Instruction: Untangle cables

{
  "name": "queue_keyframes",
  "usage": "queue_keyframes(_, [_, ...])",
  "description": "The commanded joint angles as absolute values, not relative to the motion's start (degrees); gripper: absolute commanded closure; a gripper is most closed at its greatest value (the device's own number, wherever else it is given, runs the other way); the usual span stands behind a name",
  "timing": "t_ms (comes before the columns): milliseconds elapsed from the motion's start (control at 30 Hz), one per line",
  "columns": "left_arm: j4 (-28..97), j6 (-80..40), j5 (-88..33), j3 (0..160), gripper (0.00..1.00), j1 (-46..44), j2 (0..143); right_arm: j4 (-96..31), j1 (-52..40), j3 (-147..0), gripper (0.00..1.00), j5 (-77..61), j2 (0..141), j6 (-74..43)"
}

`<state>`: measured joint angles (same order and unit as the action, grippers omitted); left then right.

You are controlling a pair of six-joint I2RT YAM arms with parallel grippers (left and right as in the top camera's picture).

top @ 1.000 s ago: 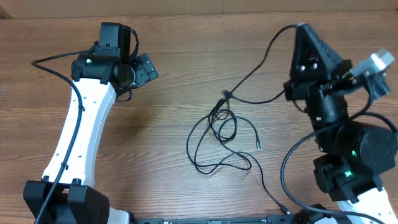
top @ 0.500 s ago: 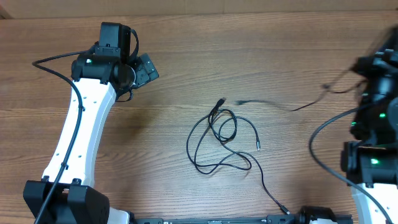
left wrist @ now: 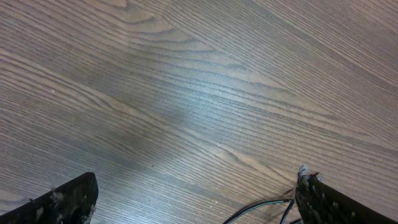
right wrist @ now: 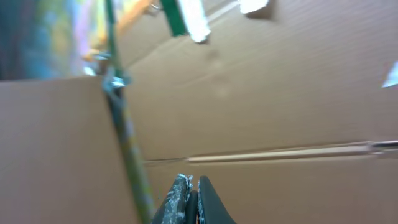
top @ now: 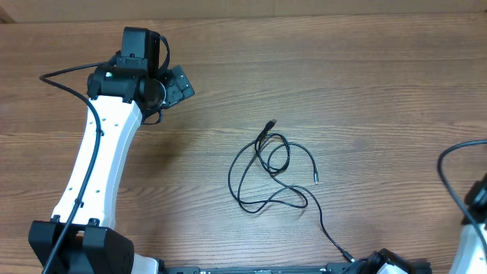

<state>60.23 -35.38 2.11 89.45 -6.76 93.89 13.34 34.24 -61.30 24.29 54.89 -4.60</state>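
Since a second ago my right arm [top: 473, 228] has swung away from the middle of the desk [top: 365, 76] to its far right edge, where only a sliver of it shows from overhead. The strand that stretched from the tangle toward that arm is gone from the desk too.

The cables [top: 270, 171] that remain lie loose on the wood near the centre, in a few overlapping loops. One plug end [top: 269, 124] points toward the far side. Another short end [top: 316, 181] lies just to the right of the loops, and a single strand trails toward the near edge.

My right gripper [right wrist: 194, 182] has its fingers pressed together and points up at a cardboard wall [right wrist: 280, 93], well away from the cables.

My left gripper [top: 179, 82] is spread wide. It hangs above bare wood at the far left, well apart from the cables, and its wrist view shows wood grain and a short stretch of black cable near the right finger.
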Motion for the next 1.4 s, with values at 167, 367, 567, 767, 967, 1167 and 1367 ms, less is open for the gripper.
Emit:
queue_keyframes(167, [60.2, -34.7, 1.9, 90.1, 0.0, -7.1, 93.5, 11.8, 41.2, -62.6, 0.96, 28.5, 63.2, 3.2])
queue_keyframes(367, [60.2, -34.7, 1.9, 90.1, 0.0, -7.0, 93.5, 10.0, 41.9, -62.6, 0.96, 28.5, 70.4, 3.1])
queue_keyframes(567, [60.2, -34.7, 1.9, 90.1, 0.0, -7.0, 93.5, 7.4, 42.0, -62.6, 0.96, 28.5, 77.2, 3.0])
queue_keyframes(767, [60.2, -34.7, 1.9, 90.1, 0.0, -7.0, 93.5, 3.6, 44.9, -62.6, 0.96, 28.5, 84.4, -2.1])
queue_keyframes(967, [60.2, -34.7, 1.9, 90.1, 0.0, -7.0, 93.5, -2.0, 52.0, -62.6, 0.96, 23.9, 91.4, -11.7])
queue_keyframes(1167, [60.2, -34.7, 1.9, 90.1, 0.0, -7.2, 93.5, -4.6, 59.2, -62.6, 0.96, 10.3, 98.2, -16.3])
queue_keyframes(1367, [60.2, -34.7, 1.9, 90.1, 0.0, -7.1, 93.5, -5.1, 62.0, -62.6, 0.66, 7.6, 101.3, -16.6])
